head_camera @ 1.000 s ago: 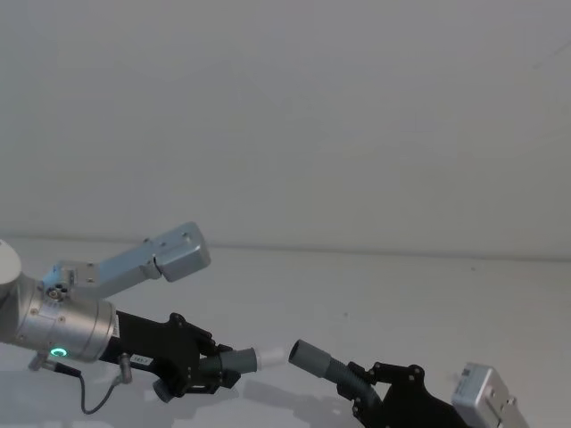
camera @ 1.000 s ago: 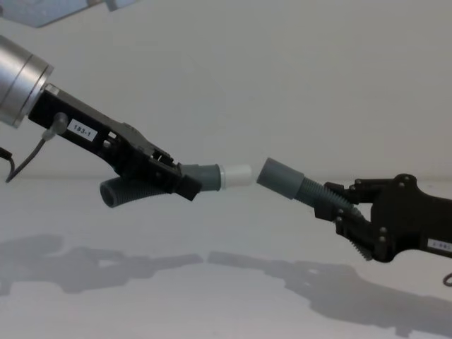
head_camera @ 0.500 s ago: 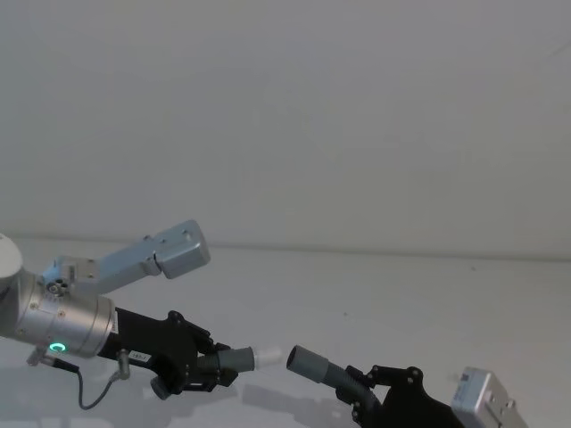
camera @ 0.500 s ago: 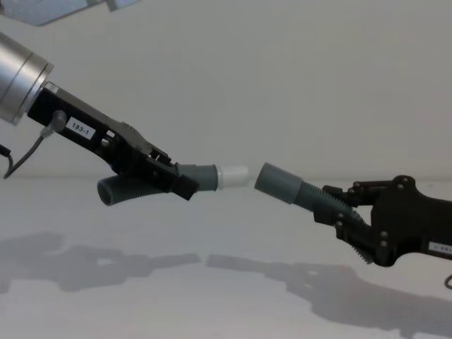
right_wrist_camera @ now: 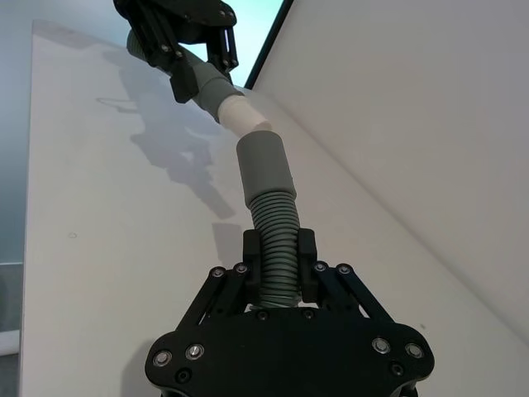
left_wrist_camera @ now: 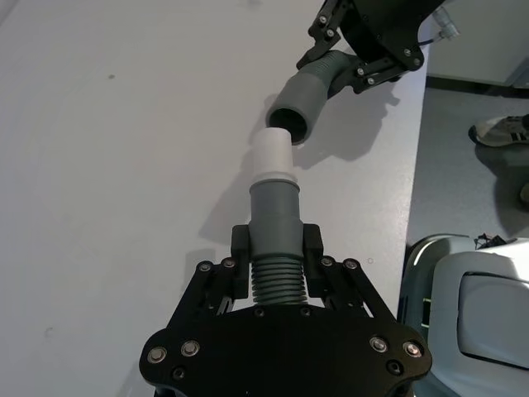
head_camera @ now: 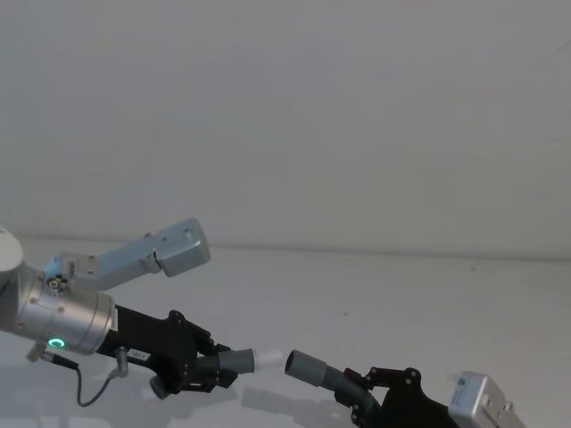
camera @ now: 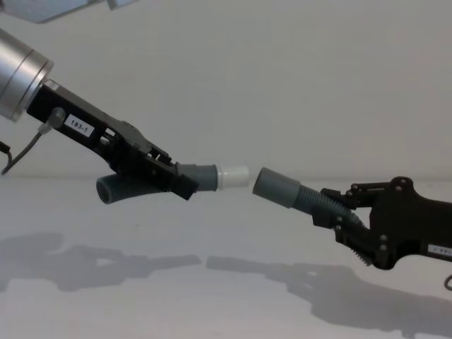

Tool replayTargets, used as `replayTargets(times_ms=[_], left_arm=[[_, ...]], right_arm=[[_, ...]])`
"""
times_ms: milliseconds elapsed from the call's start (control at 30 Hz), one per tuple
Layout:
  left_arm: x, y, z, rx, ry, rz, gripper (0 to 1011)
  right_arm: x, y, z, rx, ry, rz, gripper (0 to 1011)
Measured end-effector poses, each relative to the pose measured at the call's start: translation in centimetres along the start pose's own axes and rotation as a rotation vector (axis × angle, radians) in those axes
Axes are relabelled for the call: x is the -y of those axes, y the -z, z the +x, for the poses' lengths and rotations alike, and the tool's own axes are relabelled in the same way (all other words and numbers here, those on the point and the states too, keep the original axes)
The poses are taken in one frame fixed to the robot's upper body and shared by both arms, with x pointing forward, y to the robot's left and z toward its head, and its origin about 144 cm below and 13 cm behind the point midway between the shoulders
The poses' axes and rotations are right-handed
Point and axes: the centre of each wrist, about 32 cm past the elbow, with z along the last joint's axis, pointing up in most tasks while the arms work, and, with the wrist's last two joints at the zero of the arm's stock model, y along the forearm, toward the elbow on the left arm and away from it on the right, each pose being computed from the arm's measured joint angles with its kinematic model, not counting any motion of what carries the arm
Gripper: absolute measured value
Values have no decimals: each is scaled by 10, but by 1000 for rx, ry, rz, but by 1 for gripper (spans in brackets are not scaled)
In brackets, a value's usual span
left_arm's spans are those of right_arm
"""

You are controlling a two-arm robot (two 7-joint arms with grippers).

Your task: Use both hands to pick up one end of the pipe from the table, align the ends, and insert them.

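Your left hand [camera: 180,185] is pinching the tipped pipe piece [camera: 201,176] on its corrugated part just behind the smooth collar. This leaves the white tip [camera: 234,176] sticking out free ahead of the fingers, while the bent tail hangs out behind and below. Your right hand [camera: 329,209] pinches the socket pipe piece [camera: 311,198] the same way, on the ribs behind the socket cuff [camera: 276,188], so the open mouth faces the tip with nothing in front of it. Both pieces are held up off the table [camera: 233,233], with their shadows lying below them, which I judge gives you room to swing either end without dragging it. The 2 ends are just apart and not yet mated: the tip lies almost level, while the cuff rises toward it at a slant, so the axes look slightly off. The left wrist view puts the tip right at the cuff's mouth. As for writing, a white label [camera: 78,126] on the left bracket seems to read 183-1. A second label at the right bracket's far end is cut off and unreadable. The silver wrist [head_camera: 67,319] shows a green ring light [head_camera: 56,343].
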Motion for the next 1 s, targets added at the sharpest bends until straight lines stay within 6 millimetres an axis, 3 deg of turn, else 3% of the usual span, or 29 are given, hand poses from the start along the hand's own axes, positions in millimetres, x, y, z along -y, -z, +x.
replayTargets(times_ms=[1000], left_arm=[[4, -3, 12, 12, 46, 12, 336]], right_arm=[[-2, 3, 4, 60, -15, 32, 229]])
